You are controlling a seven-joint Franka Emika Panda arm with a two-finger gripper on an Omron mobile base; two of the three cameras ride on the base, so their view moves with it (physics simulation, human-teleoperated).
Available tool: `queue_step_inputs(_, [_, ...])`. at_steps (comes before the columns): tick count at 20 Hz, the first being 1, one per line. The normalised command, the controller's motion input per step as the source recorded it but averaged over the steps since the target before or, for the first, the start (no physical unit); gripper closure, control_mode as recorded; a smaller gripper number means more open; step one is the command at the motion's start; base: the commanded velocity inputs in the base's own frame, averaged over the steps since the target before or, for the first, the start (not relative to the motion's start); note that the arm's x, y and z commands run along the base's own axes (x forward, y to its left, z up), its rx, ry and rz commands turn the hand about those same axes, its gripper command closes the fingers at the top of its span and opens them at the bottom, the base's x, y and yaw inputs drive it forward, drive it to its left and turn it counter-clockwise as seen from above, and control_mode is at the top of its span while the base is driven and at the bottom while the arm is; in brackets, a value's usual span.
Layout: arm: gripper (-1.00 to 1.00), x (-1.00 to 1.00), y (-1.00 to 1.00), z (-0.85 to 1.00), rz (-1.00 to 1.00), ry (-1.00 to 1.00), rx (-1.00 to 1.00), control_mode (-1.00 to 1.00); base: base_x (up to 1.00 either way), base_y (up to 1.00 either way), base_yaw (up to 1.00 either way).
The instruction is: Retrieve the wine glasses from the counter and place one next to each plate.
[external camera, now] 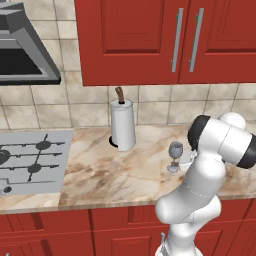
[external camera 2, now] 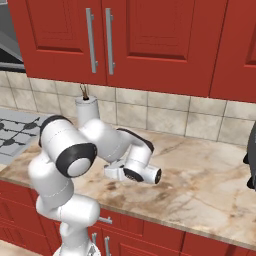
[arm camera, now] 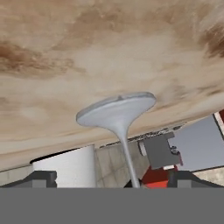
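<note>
The gripper [arm camera: 111,177] stands wide open, its two dark fingertips [arm camera: 43,178] set far apart at the bottom of the hand view, and the thin stem of a wine glass [arm camera: 117,114] runs right between them, touching neither as far as can be seen. The hand view is rolled upside down: the glass's round foot sits flat on the marbled counter [arm camera: 109,52] above, while the white paper towel roll [arm camera: 70,166] hangs below it, beside the stem.

In the left base view the wine glass [external camera: 175,156] stands upright on the counter [external camera: 115,172], about midway between its front edge and the tiled back wall, to the right of the paper towel roll [external camera: 122,125] and well apart from it. The hand itself is hidden there behind the white forearm, just to the right of the glass.

From the right base view the wrist is bent so the hand lies low and level over the counter [external camera 2: 200,185], reaching left along the counter. The forearm runs back to a dark elbow joint, and the upper arm folds down toward the base in front of the red cabinets. The grey hob [external camera: 32,162] lies at the counter's left end.
</note>
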Motion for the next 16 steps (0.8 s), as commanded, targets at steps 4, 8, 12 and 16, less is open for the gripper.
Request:
queue_step_inputs(4, [-1.0, 0.21, 0.05, -0.22, -0.02, 0.05, 0.0, -1.0, 0.0, 0.0, 0.0])
queue_step_inputs(8, [1.0, 0.08, 0.03, -0.07, -0.03, -0.02, 0.0, -1.0, 0.0, 0.0, 0.0])
queue_step_inputs(12, [1.0, -0.07, 0.01, 0.06, -0.02, -0.07, 0.0, -1.0, 0.0, 0.0, 0.0])
queue_step_inputs(16, [1.0, -0.34, 0.0, 0.39, 0.0, -0.21, 0.0, -1.0, 0.0, 0.0, 0.0])
